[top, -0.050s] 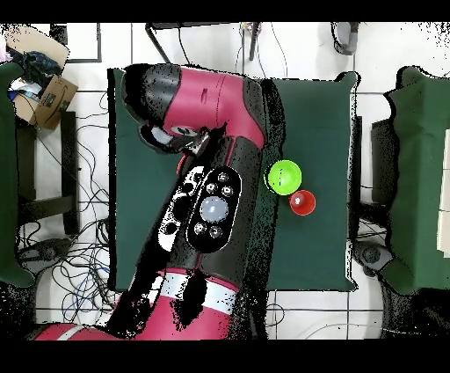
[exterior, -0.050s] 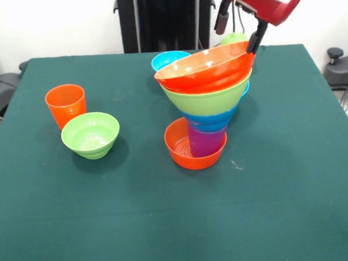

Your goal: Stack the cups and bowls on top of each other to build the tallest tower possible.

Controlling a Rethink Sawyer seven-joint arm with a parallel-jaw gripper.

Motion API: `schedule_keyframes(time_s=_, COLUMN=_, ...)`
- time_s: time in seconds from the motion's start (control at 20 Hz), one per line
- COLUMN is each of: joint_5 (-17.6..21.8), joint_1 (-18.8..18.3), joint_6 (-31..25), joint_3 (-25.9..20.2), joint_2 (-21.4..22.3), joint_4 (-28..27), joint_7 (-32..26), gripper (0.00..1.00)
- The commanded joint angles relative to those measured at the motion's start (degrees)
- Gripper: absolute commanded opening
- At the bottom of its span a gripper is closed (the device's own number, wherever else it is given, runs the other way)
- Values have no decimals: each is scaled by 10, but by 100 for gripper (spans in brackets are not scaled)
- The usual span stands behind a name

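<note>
My fingers (exterior, -0.050s: 239, 29) spread open, one tip touching rim of big orange bowl (exterior, -0.050s: 204, 67) topping tower (exterior, -0.050s: 205, 105). Tower stands mid green surface (exterior, -0.050s: 167, 219). Orange cup (exterior, -0.050s: 65, 105), small lime green bowl (exterior, -0.050s: 91, 134) sit apart.

Overhead: arm (top, -0.050s: 211, 198) covers the table's (top, -0.050s: 321, 255) middle and 9 o'clock side, tower fully hidden under it; only small green bowl (top, -0.050s: 284, 176) and orange cup (top, -0.050s: 302, 202) show, at 3 o'clock of the arm.
Front: arm cut off by top edge at 1 o'clock. Gripper (exterior, -0.050s: 239, 29) above orange top bowl (exterior, -0.050s: 205, 67), one tip on its rim, other in the air, nothing gripped. Light blue bowl (exterior, -0.050s: 168, 59) mostly hidden behind tower (exterior, -0.050s: 205, 99), 11 o'clock of it. Green object (exterior, -0.050s: 234, 38) at 1 o'clock, just a sliver, can't identify. Purple cup (exterior, -0.050s: 206, 142) lower part sunk in orange base bowl (exterior, -0.050s: 181, 148).
</note>
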State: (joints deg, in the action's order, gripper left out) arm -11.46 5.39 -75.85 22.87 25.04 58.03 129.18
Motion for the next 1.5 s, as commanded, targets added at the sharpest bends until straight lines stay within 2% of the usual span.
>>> schedule_keyframes(time_s=0.05, joint_5=12, joint_1=-13, joint_6=-29, joint_3=-54, joint_2=-7, joint_4=2, joint_7=22, gripper=100)
schedule_keyframes(time_s=0.6, joint_5=14, joint_1=-12, joint_6=-29, joint_3=-54, joint_2=-1, joint_4=6, joint_7=16, gripper=100)
schedule_keyframes(time_s=0.75, joint_5=17, joint_1=-23, joint_6=-45, joint_3=-55, joint_2=13, joint_4=-6, joint_7=-9, gripper=100)
schedule_keyframes(time_s=0.95, joint_5=21, joint_1=-56, joint_6=-23, joint_3=-72, joint_2=20, joint_4=-10, joint_7=-69, gripper=100)
schedule_keyframes(time_s=1.1, joint_5=34, joint_1=-94, joint_6=-56, joint_3=-86, joint_2=15, joint_4=-66, joint_7=-130, gripper=100)
schedule_keyframes(time_s=1.2, joint_5=39, joint_1=-116, joint_6=-100, joint_3=-98, joint_2=3, joint_4=-129, joint_7=-159, gripper=100)
schedule_keyframes(time_s=1.35, joint_5=49, joint_1=-138, joint_6=-167, joint_3=-107, joint_2=-26, joint_4=-234, joint_7=-177, gripper=100)
schedule_keyframes(time_s=1.5, joint_5=54, joint_1=-157, joint_6=-208, joint_3=-118, joint_2=-69, joint_4=-326, joint_7=-193, gripper=100)
